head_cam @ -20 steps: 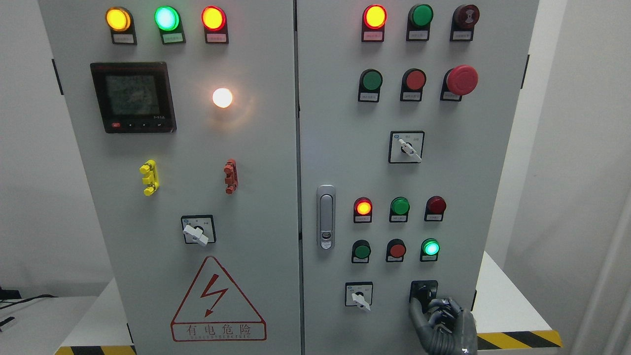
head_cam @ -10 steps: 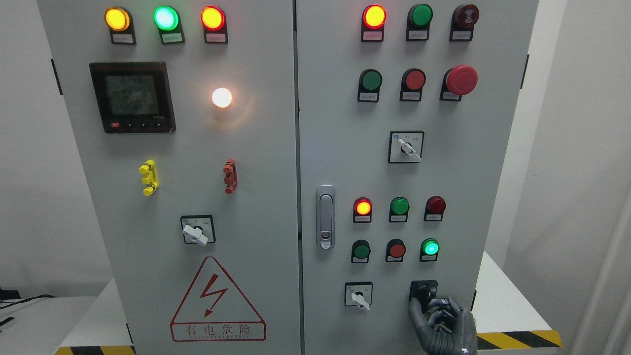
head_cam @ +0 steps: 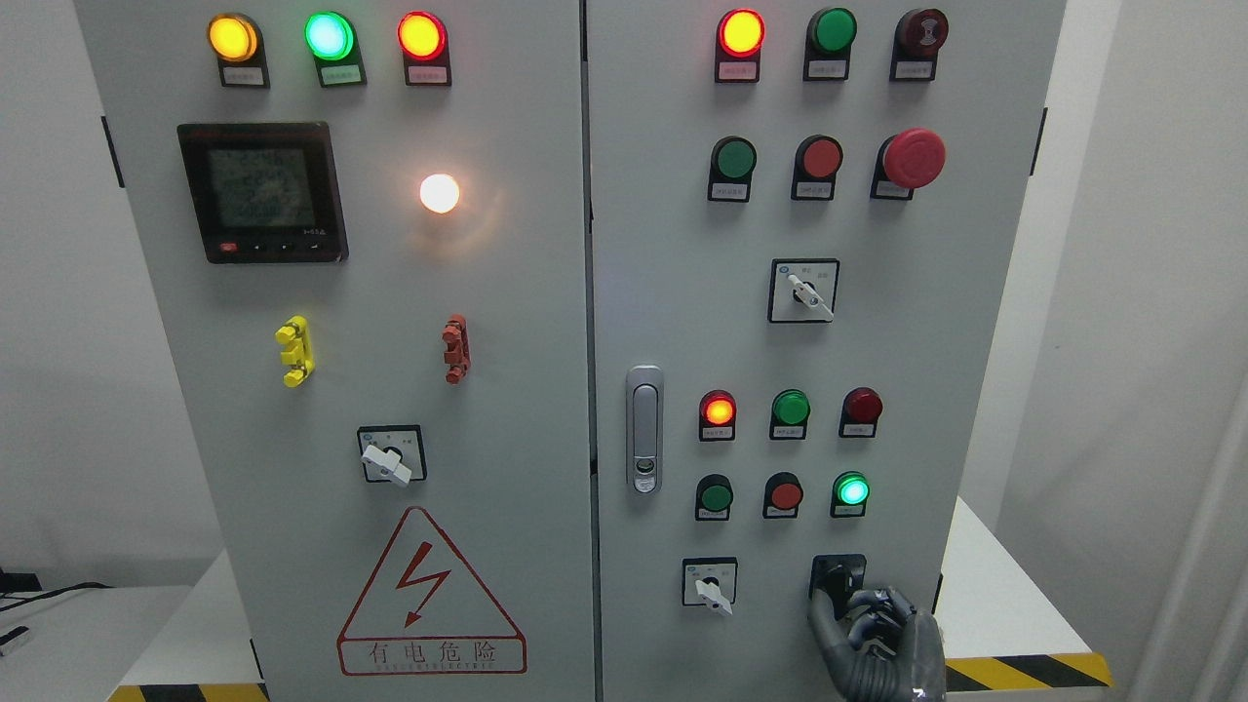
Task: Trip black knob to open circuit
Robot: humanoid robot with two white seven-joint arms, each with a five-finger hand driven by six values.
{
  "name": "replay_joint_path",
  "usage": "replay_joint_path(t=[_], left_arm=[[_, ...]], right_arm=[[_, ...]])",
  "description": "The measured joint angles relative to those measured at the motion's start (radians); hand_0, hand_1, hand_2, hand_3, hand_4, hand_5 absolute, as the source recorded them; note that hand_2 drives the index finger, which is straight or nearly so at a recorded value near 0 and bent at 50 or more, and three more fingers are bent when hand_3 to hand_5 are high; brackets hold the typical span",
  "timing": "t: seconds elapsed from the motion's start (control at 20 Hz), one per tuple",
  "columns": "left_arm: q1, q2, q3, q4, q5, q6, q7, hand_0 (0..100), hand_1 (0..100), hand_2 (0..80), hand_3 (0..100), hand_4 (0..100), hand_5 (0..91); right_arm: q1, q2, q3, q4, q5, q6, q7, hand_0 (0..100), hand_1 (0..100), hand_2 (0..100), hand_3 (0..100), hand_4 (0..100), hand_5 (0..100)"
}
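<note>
The black knob (head_cam: pixel 835 577) sits on its black square plate at the lower right of the right cabinet door (head_cam: pixel 673 292). My right hand (head_cam: pixel 863 624), dark grey, comes up from the bottom edge and its curled fingers (head_cam: pixel 871 609) wrap the knob's lower part, with the thumb on its left side. Most of the knob is hidden by the hand. My left arm does not show.
A white selector switch (head_cam: pixel 712 590) is just left of the knob. Above it are rows of red and green lamps and buttons, a lit green lamp (head_cam: pixel 851 489), and a door latch (head_cam: pixel 643 429). The left door carries a meter (head_cam: pixel 261 190) and a warning triangle (head_cam: pixel 429 595).
The meter's display has stayed dim grey. My right hand has stayed on the knob, with hardly any shift.
</note>
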Motion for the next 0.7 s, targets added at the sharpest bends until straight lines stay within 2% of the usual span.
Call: replay_joint_path(t=[0.7], left_arm=[[0.000,0.000,0.000,0.000,0.000,0.000,0.000,12,39,0.0,0,0,0.0]], right_arm=[[0.001,0.000,-0.001,0.003,0.054,-0.002,0.009,34,82,62,92,88,97]])
